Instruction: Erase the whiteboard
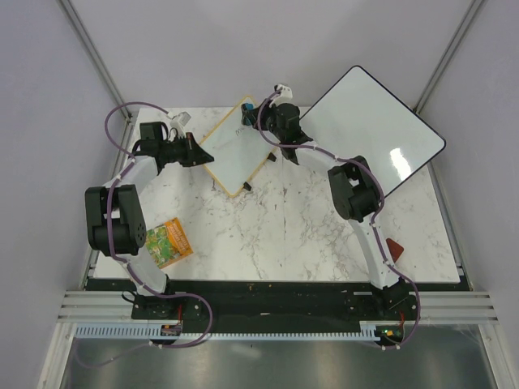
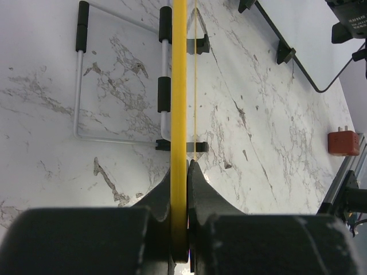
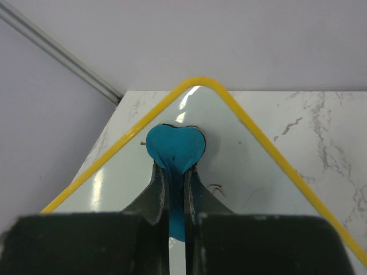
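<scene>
Between the jaws of your left pincer, closed tight, sits the yellow edge of the whiteboard, running straight ahead. Your right pincer is clamped on a blue eraser, its tip against the board's face just short of the rounded corner ahead. Faint marks lie just right of it.

The left arm and right arm have white links and bulky black joints. Purple cables loop along both. The left gripper and right gripper have matte black, tapering fingers with faint scuffs.
</scene>
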Controlling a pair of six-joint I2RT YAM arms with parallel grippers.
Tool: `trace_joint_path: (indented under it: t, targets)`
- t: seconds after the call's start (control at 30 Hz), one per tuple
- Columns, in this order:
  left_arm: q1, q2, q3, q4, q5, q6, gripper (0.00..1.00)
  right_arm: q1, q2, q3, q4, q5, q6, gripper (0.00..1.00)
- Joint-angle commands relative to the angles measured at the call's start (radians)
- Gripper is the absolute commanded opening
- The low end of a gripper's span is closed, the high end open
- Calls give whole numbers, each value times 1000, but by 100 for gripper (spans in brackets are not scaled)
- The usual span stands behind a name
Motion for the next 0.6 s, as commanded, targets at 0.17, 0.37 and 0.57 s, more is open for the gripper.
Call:
trace_joint_path:
  t: [0.17,0.37,0.57]
  targets:
    - [-79,8,-26,-87,-31,211,2,-12,129,14,-444,109,81,0]
    - [-79,10,-24,-85,-29,210,2,-15,159,28,-513,91,130,0]
    - [-79,7,-21,-85,-27,205,2,-15,117,-67,-510,65,157,0]
